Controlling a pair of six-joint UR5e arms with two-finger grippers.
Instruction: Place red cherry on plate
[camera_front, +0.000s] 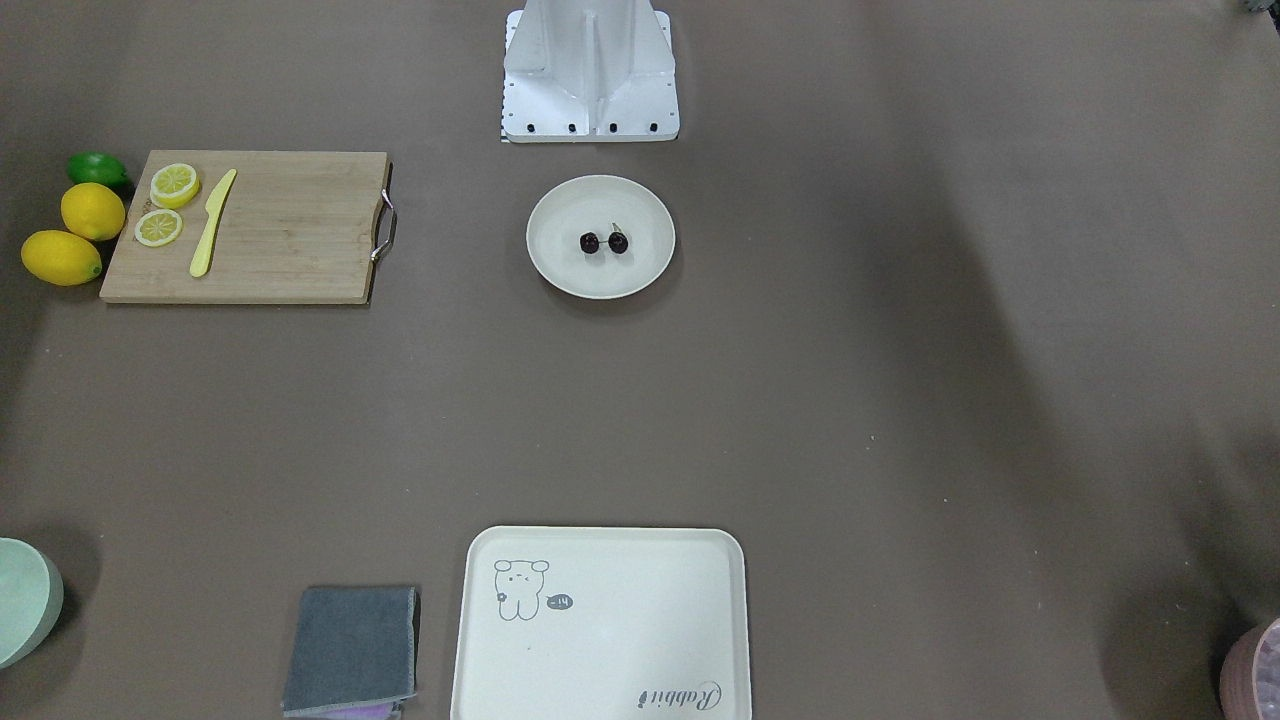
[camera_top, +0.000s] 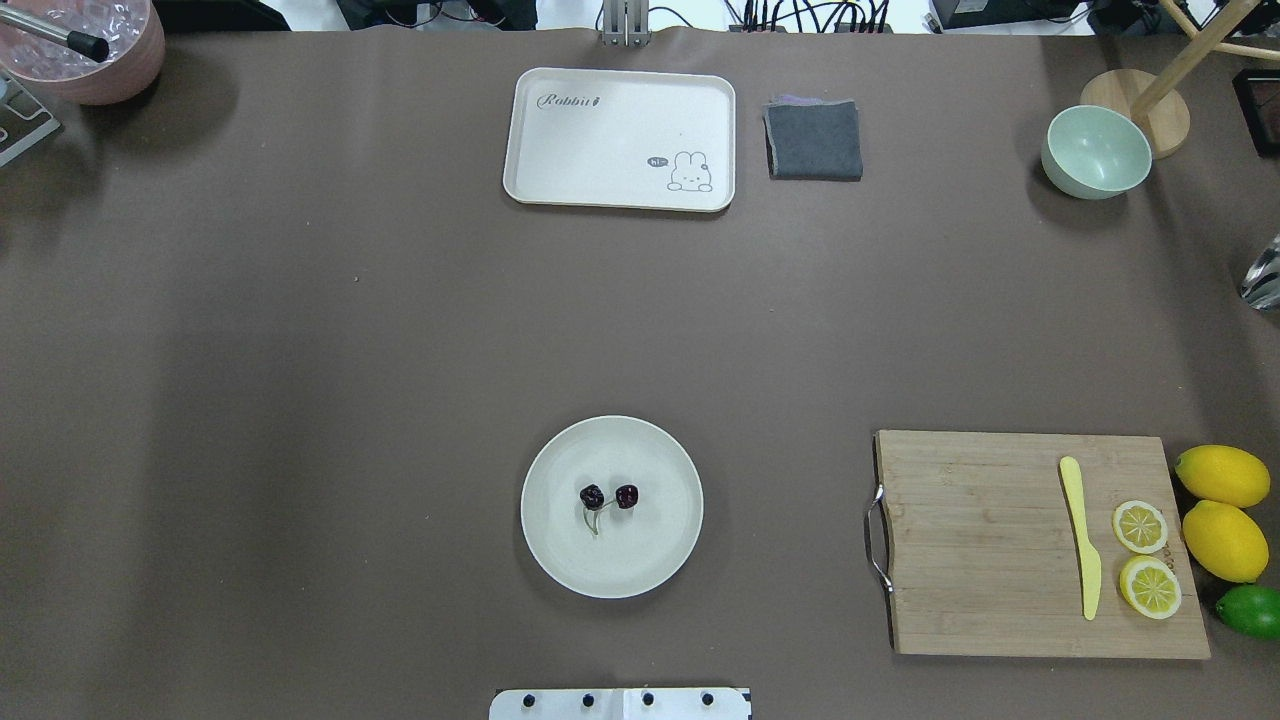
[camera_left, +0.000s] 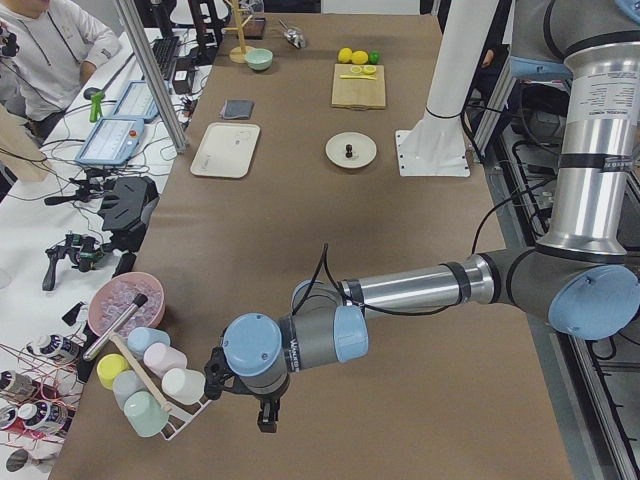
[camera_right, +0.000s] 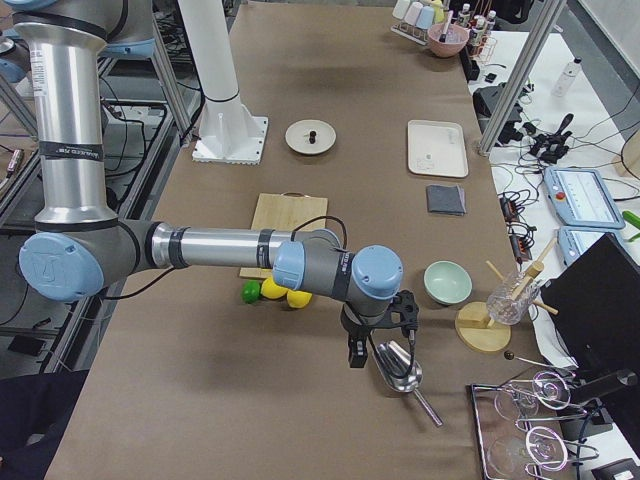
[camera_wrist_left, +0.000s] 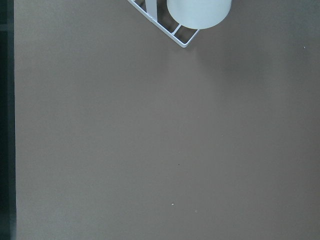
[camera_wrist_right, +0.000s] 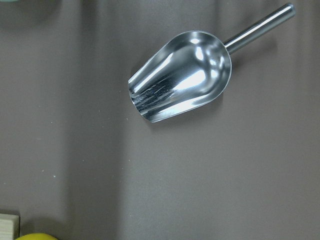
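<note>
The red cherry (camera_top: 608, 496), a joined dark pair with a thin stem, lies in the middle of the round cream plate (camera_top: 560, 560), close to the robot's base. The front view shows the same cherry (camera_front: 604, 242) on the plate (camera_front: 560, 280). Both grippers are far from it. My left gripper (camera_left: 240, 400) hangs over the table's left end beside a rack of cups, and only the left side view shows it. My right gripper (camera_right: 380, 345) hovers over a metal scoop (camera_wrist_right: 185, 75) at the right end. I cannot tell whether either gripper is open or shut.
A wooden cutting board (camera_top: 980, 540) holds a yellow knife (camera_top: 1080, 535) and two lemon slices, with lemons and a lime beside it. At the far side are a cream tray (camera_top: 620, 140), a grey cloth (camera_top: 814, 140) and a mint bowl (camera_top: 1096, 152).
</note>
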